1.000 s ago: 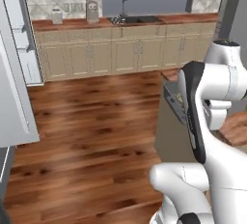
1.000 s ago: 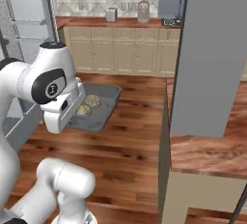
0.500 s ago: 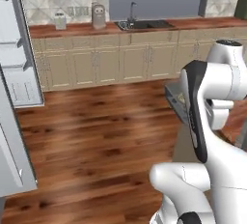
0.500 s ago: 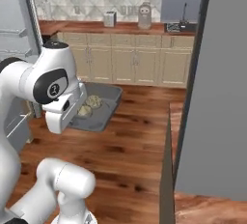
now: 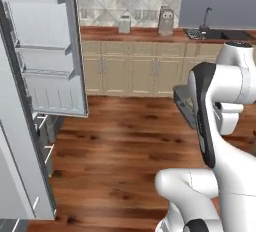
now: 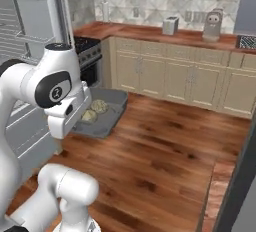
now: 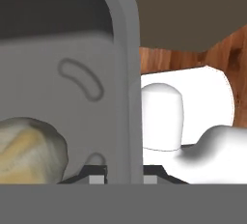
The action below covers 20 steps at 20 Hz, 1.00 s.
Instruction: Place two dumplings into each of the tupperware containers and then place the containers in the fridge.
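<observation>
Since a second ago my base has swung round, so both base views have slid sideways: the fridge (image 5: 45, 51) with its open door now fills the left of the left base view, where before only its edge showed, and the sink has gone off to the right. Relative to the arm, the dark grey tupperware container (image 6: 107, 113) has not shifted. On the left of the right base view I see it held out level over the wooden floor (image 6: 165, 151), just in front of the hand, with two dumplings (image 6: 99, 106) lying side by side in it, touching. From the hand view, the tool (image 7: 124, 179) is clamped on the container's rim (image 7: 128, 73), one fingertip either side of it; one dumpling (image 7: 26, 148) sits inside just left of the grip. Further right, the worktop (image 6: 165, 35) carries a toaster (image 6: 171, 25) and a coffee machine (image 6: 214, 24), well apart from the tray.
</observation>
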Available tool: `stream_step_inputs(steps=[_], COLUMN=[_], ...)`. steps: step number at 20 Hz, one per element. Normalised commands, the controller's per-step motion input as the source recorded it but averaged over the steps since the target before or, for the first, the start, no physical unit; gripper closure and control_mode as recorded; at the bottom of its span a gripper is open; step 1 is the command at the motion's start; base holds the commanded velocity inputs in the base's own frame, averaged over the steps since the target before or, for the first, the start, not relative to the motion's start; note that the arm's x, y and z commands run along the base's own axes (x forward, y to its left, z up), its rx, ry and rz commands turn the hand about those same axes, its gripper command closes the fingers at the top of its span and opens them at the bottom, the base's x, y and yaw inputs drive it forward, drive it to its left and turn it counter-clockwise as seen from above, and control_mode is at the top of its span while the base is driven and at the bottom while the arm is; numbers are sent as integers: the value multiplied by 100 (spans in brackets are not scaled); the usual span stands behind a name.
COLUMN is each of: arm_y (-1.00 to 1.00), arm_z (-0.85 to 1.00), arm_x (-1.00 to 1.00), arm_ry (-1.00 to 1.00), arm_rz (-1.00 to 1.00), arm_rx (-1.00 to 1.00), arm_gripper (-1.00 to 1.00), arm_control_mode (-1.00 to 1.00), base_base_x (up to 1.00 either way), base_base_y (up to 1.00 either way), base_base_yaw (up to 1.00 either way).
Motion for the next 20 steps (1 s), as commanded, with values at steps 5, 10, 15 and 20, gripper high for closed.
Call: stream_step_inputs(steps=[5, 10, 15, 20], arm_y=[0, 0, 0, 0], arm_z=[0, 0, 0, 0], arm_x=[0, 0, 0, 0], arm_ry=[0, 0, 0, 0], arm_rz=[0, 0, 0, 0], arm_rx=[0, 0, 0, 0], arm_gripper=[100, 100, 100, 100], arm_control_mode=[100, 100, 100, 100], base_base_x=[41, 39, 56, 44], base_base_y=[0, 0, -22, -59], base_base_yaw=[73, 79, 75, 65])
